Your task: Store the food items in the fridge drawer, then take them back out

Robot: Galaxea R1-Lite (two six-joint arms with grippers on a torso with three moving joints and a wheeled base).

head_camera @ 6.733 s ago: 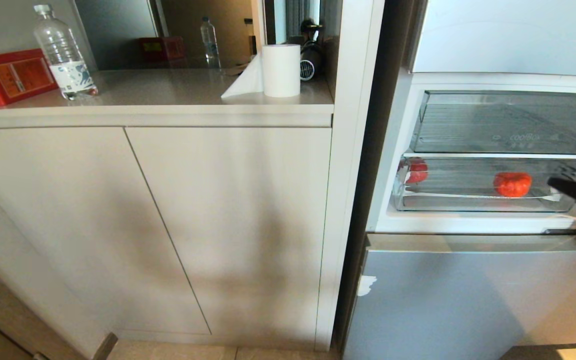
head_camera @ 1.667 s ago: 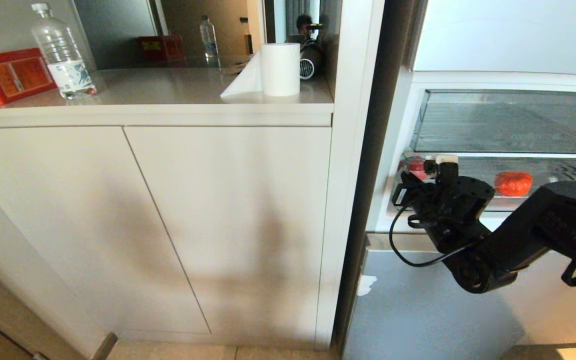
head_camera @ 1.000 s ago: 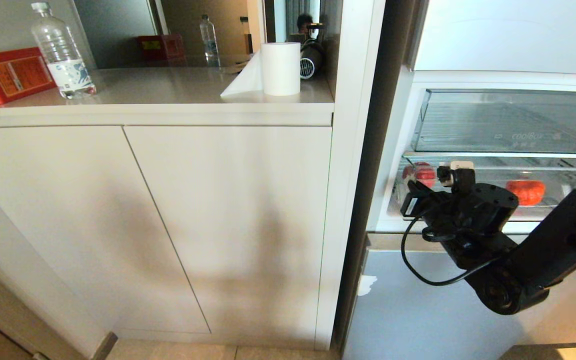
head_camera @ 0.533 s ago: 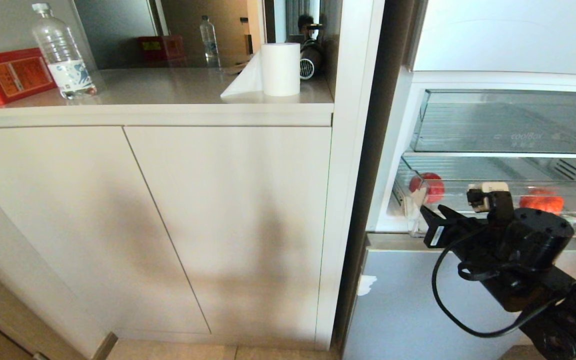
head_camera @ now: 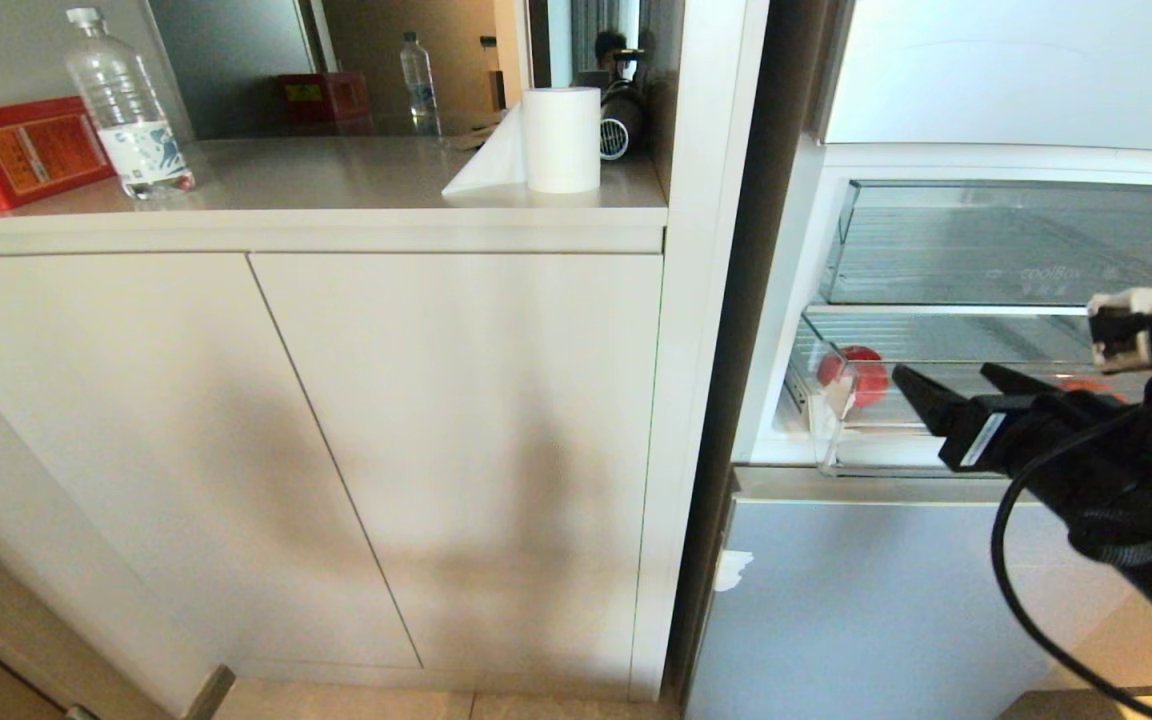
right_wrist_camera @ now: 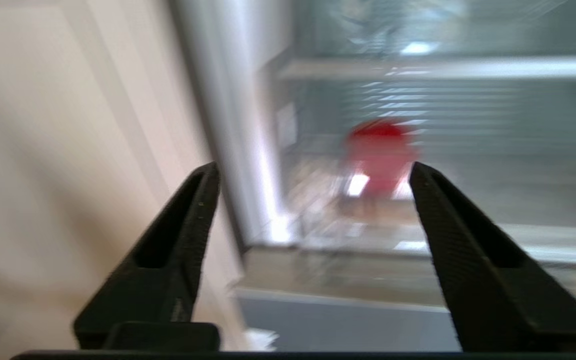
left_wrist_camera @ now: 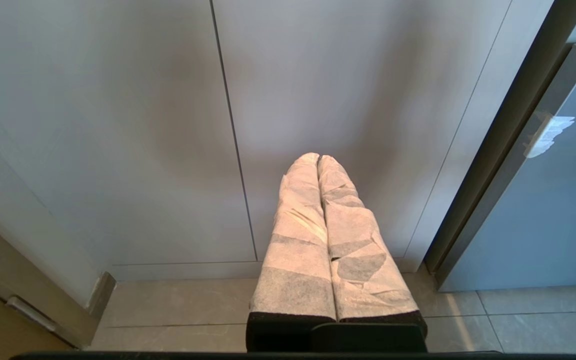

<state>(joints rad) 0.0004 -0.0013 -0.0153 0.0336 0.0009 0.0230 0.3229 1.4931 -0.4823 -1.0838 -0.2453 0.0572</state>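
Beige cabinet doors [head_camera: 336,450] fill the left of the head view, under a desk [head_camera: 336,175] carrying a red box [head_camera: 16,150], a water bottle [head_camera: 126,105] and a paper towel roll [head_camera: 561,138]. To the right stands the open fridge, where the fridge drawer [head_camera: 866,445] sits pulled out below the taller clear drawer [head_camera: 1016,245] with "cool" lettering. One food item [head_camera: 854,372] lies at the drawer's left end; the other [head_camera: 1086,385] shows only as an orange sliver behind the right tool [head_camera: 966,385]. That tool hovers in front of the drawer, fingers spread wide and empty. The left tool [left_wrist_camera: 318,160], wrapped in pale padding, hangs low before the cabinet doors, its fingers pressed together holding nothing.
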